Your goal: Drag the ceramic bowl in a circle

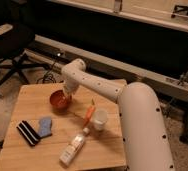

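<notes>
Right, the bowl (59, 101) sits on the far-left part of the table (31, 106), and my gripper (67, 93) is down at its right rim, though I cannot tell whether it is wide, narrow or clamped on that rim. To drag well, I judge I need a firm hold on the rim first, then a slow, flat sweep with the bowl's base kept on the wood. I would make the circle small and lean it left, since the orange object (90, 112) and the cup (100, 119) lie near on the right.
</notes>
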`<move>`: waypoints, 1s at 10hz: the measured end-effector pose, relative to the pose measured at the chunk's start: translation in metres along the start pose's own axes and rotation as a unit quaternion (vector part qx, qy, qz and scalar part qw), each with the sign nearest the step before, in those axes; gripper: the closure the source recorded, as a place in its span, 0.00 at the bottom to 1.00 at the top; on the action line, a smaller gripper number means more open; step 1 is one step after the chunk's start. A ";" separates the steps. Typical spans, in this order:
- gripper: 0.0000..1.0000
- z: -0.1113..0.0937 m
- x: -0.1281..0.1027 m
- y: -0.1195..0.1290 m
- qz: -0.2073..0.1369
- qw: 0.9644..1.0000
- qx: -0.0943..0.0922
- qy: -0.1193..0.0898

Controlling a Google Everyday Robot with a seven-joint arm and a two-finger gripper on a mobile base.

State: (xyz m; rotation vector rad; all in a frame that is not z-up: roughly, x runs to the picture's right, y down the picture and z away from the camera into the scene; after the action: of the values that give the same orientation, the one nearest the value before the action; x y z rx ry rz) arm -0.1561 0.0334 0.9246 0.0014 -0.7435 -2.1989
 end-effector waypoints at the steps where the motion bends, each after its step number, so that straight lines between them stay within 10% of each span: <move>1: 0.82 0.002 -0.001 -0.004 -0.008 1.000 -0.001 -0.003; 5: 1.00 -0.006 0.013 -0.012 -0.038 0.999 -0.013 0.007; 10: 1.00 -0.042 0.037 0.062 -0.022 0.994 -0.094 0.045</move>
State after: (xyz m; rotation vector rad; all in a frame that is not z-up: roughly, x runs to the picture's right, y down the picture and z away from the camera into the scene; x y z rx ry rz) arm -0.1287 -0.0449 0.9301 0.0222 -0.4891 -2.2866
